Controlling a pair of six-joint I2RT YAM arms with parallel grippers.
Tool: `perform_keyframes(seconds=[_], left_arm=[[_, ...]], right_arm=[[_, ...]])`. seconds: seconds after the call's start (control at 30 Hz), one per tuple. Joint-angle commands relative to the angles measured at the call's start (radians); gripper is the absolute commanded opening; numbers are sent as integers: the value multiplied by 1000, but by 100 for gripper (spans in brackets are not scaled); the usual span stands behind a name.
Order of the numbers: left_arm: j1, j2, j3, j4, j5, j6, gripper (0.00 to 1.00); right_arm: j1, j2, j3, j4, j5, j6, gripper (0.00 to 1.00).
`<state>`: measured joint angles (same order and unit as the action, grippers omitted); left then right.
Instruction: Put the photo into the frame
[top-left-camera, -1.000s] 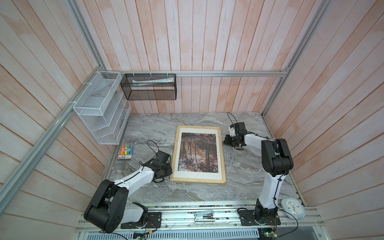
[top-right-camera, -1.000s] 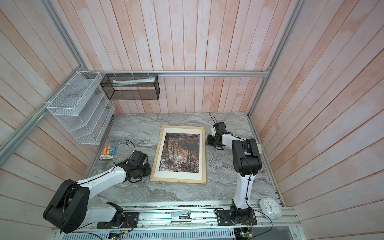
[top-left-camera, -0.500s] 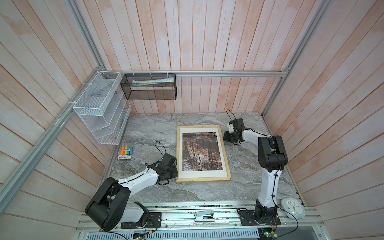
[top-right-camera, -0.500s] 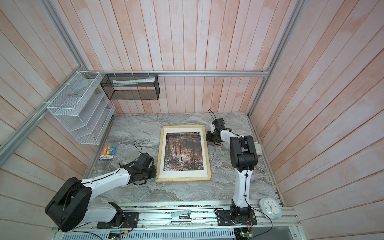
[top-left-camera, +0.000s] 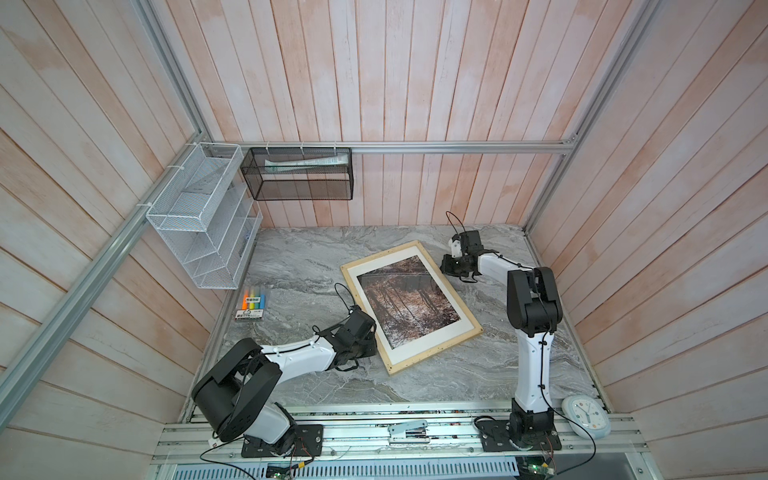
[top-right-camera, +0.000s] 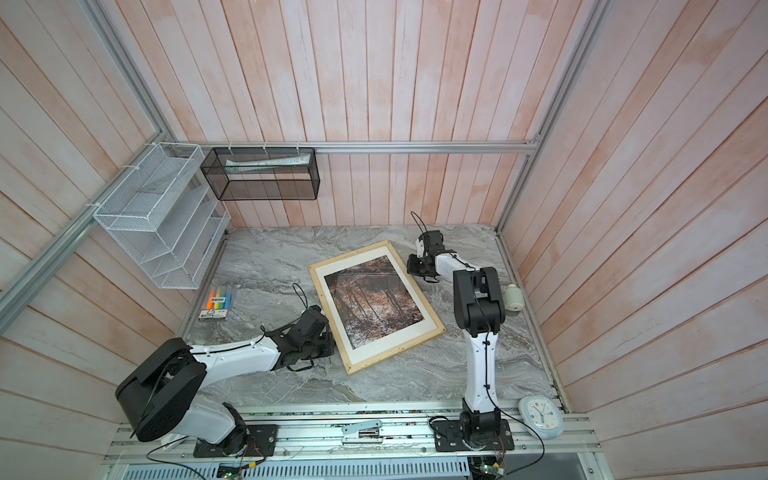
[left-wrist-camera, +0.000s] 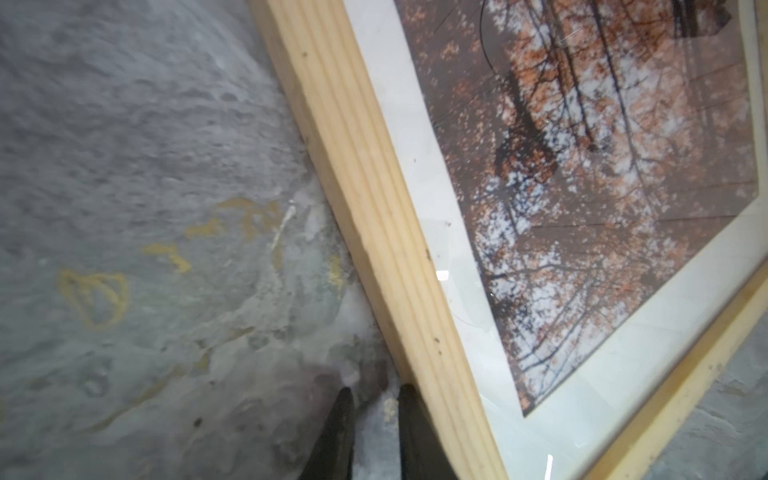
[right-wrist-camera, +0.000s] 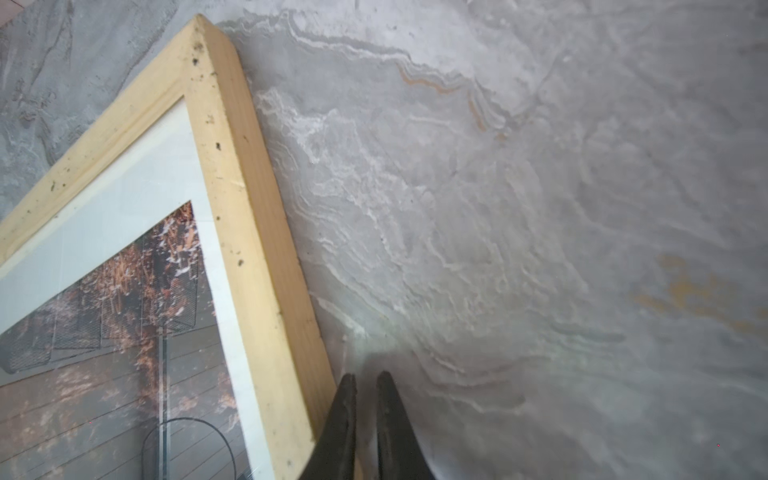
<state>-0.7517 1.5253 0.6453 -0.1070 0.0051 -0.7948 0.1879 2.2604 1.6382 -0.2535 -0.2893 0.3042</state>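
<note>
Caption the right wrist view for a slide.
Right gripper, shut and empty, beside the pale wooden frame holding the autumn forest photo.

Corner of the frame (right-wrist-camera: 253, 232), two pale wood strips meeting at a mitre, flecked with small dark specks, lying flat on the counter (right-wrist-camera: 519, 199). Inside the strips runs a white mat (right-wrist-camera: 99, 224), and within the mat's opening lies the photo (right-wrist-camera: 124, 282), orange-brown foliage. Its glossy face carries reflections (right-wrist-camera: 83, 332) of wire mesh, planking and a cable loop. The counter is grey and marbled, with pale veins and faint ochre streaks. The right end effector (right-wrist-camera: 365, 376) rests low over the counter just beside the frame. Its dark fingers (right-wrist-camera: 345, 415) stand almost together with only a thin slit between them, empty. One finger appears to touch the strip's outer face.
</note>
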Motion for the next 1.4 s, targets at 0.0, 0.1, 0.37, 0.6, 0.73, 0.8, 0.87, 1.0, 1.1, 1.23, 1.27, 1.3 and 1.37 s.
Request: perform_keyframes(seconds=[0.0,0.1,0.37,0.6,0.73,0.8,0.87,1.0,1.1,1.23,1.27,1.3,1.37], left_arm=[[-36,94,0,-18,66,-24,22],[-63,122,22,0,69,-33,22],[-114,221,85,49,86,-49,22],[-141,271,127,59,95,-49,22],[-146,282,144,55,94,-46,22],[-151,288,150,53,95,-44,22],[-155,296,155,53,94,-46,22],[-163,324,171,59,99,-50,22],[-167,337,183,58,101,-50,22],[-170,337,188,53,97,-49,22],[-170,331,186,52,93,-49,22],[-169,326,185,47,90,-49,22],[-170,310,185,30,78,-45,22]], right_arm=[[47,49,25,-55,-73,18,14],[59,67,54,-59,-82,24,14],[86,111,96,-55,-109,38,14],[111,131,117,-49,-135,46,14],[128,145,136,-48,-148,51,14],[137,156,149,-52,-151,52,14],[146,166,162,-53,-158,53,14],[162,185,182,-55,-166,60,14],[173,198,195,-56,-169,64,15],[177,205,206,-54,-174,71,14],[178,203,204,-50,-173,72,14],[178,199,206,-45,-171,71,14],[175,186,211,-42,-177,67,14]])
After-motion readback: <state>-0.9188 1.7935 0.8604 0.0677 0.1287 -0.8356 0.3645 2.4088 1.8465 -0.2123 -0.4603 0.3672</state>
